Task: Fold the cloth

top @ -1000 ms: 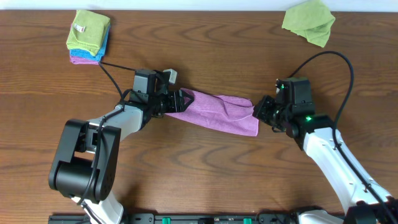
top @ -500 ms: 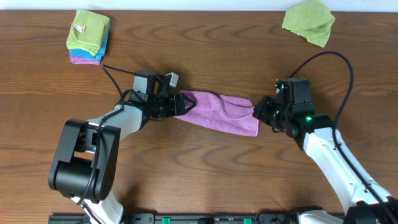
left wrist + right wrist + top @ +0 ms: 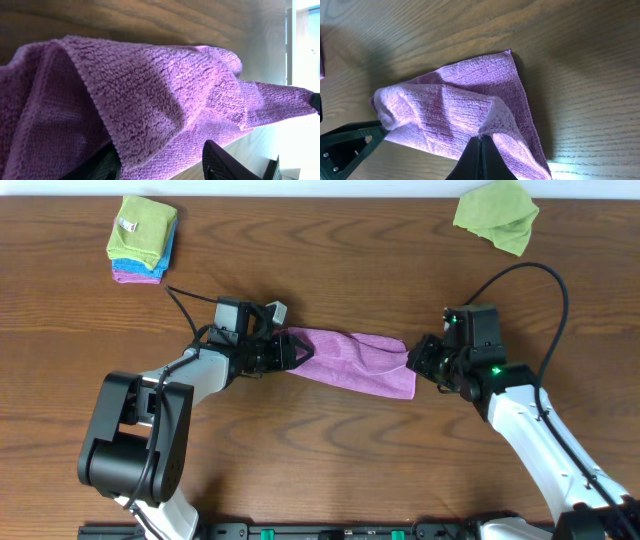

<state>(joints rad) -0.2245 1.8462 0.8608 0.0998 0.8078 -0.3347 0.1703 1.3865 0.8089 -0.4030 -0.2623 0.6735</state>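
A purple cloth point(image 3: 355, 360) lies bunched in a long band across the middle of the wooden table, between my two grippers. My left gripper point(image 3: 295, 350) is at the cloth's left end. In the left wrist view its fingers point(image 3: 162, 157) stand apart with the cloth point(image 3: 150, 90) draped over and between them. My right gripper point(image 3: 414, 362) is at the cloth's right end. In the right wrist view its fingers point(image 3: 481, 139) are pinched shut on a fold of the cloth point(image 3: 445, 110), which spreads away from them on the table.
A stack of folded cloths point(image 3: 142, 238), green on blue on purple, sits at the back left. A crumpled green cloth point(image 3: 497, 215) lies at the back right. Black cables run from both arms over the table.
My left gripper has shifted a little to the right, into the cloth's left end, and its fingers have closed slightly. The right arm and the cloth's right end have not moved.
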